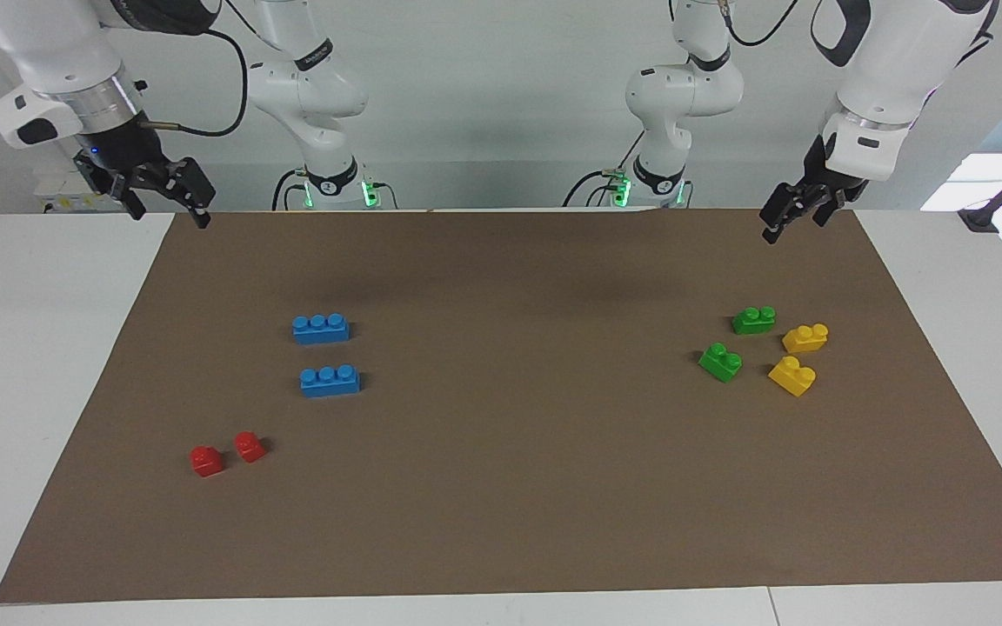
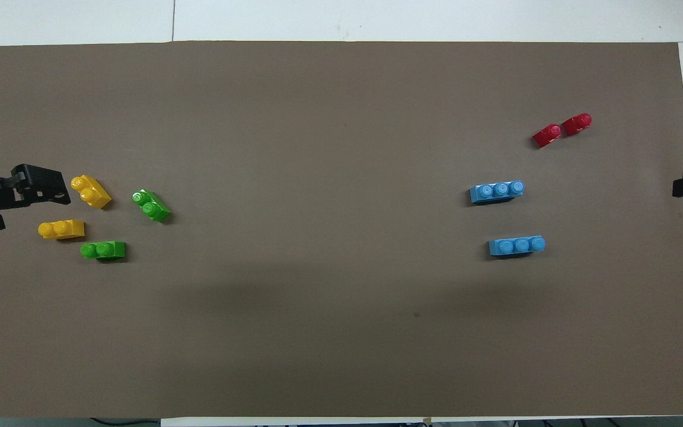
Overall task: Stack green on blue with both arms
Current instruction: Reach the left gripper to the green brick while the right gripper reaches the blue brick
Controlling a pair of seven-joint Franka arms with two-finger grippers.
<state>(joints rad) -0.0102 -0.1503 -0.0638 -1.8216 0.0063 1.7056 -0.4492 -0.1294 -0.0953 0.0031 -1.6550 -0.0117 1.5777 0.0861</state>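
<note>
arm bases [image 1: 327, 187] only in facing view

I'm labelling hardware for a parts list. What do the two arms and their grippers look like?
Both arms are glossy white with rounded segments, black joint sections and a silver wrist ring; black cables loop along them. Each base glows green. The left gripper and right gripper are small, black, two-fingered linkages.

Brown mat [image 1: 510, 504] — two yellow bricks [image 1: 798, 357], two red bricks [image 1: 227, 453]
</note>
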